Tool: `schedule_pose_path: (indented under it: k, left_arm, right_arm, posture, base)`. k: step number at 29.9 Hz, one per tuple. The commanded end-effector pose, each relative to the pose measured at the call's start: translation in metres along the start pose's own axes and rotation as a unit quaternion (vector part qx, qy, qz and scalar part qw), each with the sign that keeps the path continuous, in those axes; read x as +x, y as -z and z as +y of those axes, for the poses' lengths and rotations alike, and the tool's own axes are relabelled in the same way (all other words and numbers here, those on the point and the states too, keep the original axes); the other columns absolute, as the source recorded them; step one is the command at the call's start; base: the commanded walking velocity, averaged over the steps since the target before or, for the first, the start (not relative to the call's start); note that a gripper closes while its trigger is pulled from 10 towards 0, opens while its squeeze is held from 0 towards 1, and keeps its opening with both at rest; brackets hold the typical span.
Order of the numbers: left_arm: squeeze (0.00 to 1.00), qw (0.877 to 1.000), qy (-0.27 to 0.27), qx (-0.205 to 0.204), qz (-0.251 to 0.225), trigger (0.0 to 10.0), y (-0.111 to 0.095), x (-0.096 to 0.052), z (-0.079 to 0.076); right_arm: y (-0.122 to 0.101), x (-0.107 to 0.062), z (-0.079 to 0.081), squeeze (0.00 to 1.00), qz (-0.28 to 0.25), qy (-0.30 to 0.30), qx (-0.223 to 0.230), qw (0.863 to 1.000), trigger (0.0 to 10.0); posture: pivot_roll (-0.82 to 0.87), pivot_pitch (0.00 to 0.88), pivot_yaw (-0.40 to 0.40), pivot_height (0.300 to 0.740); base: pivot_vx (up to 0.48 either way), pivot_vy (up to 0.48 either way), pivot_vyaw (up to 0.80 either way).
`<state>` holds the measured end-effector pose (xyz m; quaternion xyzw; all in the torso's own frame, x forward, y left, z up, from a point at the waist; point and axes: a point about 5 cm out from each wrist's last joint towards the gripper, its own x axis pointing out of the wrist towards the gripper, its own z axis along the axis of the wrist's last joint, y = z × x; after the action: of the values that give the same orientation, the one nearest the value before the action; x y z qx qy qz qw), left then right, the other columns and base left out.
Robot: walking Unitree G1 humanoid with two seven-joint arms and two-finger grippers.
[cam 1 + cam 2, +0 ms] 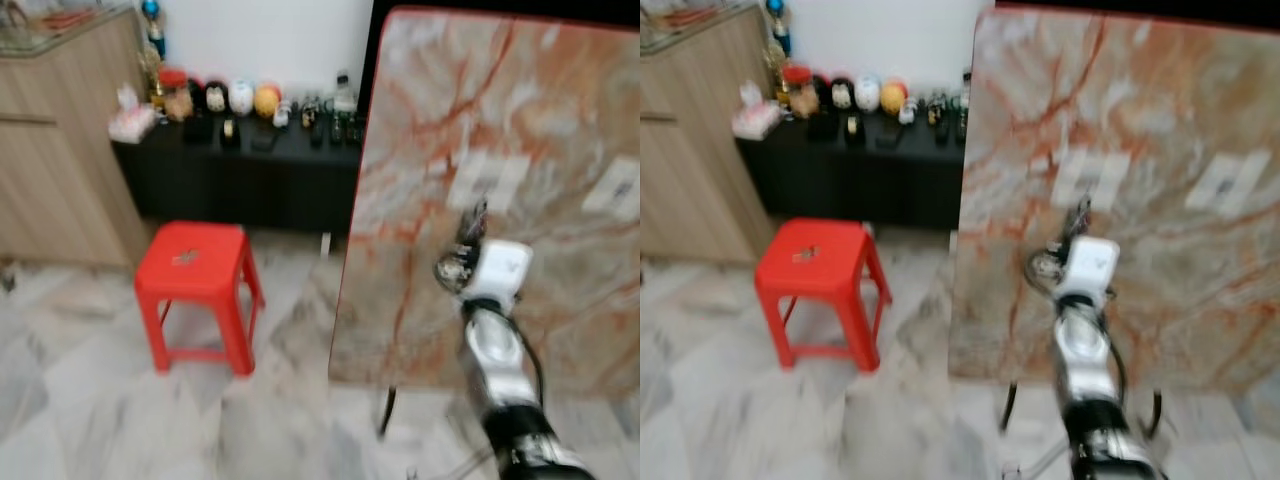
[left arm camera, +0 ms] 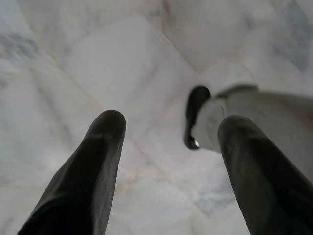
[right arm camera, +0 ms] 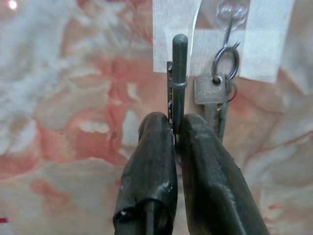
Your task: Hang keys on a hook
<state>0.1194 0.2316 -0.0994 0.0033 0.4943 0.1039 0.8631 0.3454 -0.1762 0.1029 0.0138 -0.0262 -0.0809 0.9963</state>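
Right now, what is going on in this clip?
The robot stands before a marble-patterned panel leaning upright, its right gripper raised against it. The fingers are shut on a thin dark key. Beside it, a silver key already hangs by its ring from a clear hook taped to the panel. The left gripper hangs open over the tiled floor. A red stool stands to the robot's left.
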Motion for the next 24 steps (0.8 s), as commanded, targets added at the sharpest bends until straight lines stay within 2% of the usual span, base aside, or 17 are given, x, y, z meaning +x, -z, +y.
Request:
schedule_pose_path:
  k: [1,9,12,14,15,19,24]
  left_arm:
    - [0.00,1.000,-0.005,-0.009,0.017,10.0,0.010,-0.002,0.001]
    - [0.00,1.000,-0.013,-0.001,-0.003,10.0,-0.001,-0.001,0.016]
    - [0.00,1.000,-0.018,0.010,-0.008,10.0,-0.003,-0.002,0.025]
    - [0.00,1.000,-0.027,0.009,-0.008,10.0,-0.002,-0.005,0.039]
    - [0.00,1.000,-0.029,0.009,-0.008,10.0,-0.002,-0.005,0.042]
    - [0.00,0.999,-0.034,0.015,-0.001,10.0,0.003,-0.008,0.051]
    - [0.00,0.999,-0.039,0.011,-0.001,10.0,0.004,-0.010,0.057]
  right_arm:
    - [-0.007,0.003,-0.009,0.00,-0.014,0.019,0.003,1.000,10.0]
    - [-0.013,0.006,-0.003,0.00,-0.025,0.021,0.016,0.999,10.0]
    - [-0.011,0.004,0.001,0.00,-0.024,0.018,0.020,0.999,10.0]
    - [-0.007,-0.002,0.005,0.00,-0.024,0.014,0.023,0.999,10.0]
    - [-0.006,-0.003,0.006,0.00,-0.024,0.014,0.023,0.999,10.0]
    - [-0.006,-0.005,0.002,0.00,-0.026,0.020,0.025,0.999,10.0]
    - [-0.012,-0.004,-0.007,0.00,-0.037,0.027,0.018,0.999,10.0]
  posture:
    - [0.03,0.000,-0.047,0.740]
    - [0.04,0.000,-0.032,0.740]
    - [0.03,0.000,-0.023,0.740]
    - [0.01,0.000,-0.002,0.740]
    - [0.01,0.000,-0.002,0.740]
    - [-0.02,0.000,0.005,0.740]
    - [-0.03,0.000,0.007,0.740]
  base:
    - [0.000,0.000,0.00]
    - [0.000,0.000,0.00]
    - [0.000,0.000,0.00]
    - [0.000,0.000,0.00]
    - [0.000,0.000,0.00]
    - [0.000,0.000,0.00]
    - [0.000,-0.314,0.00]
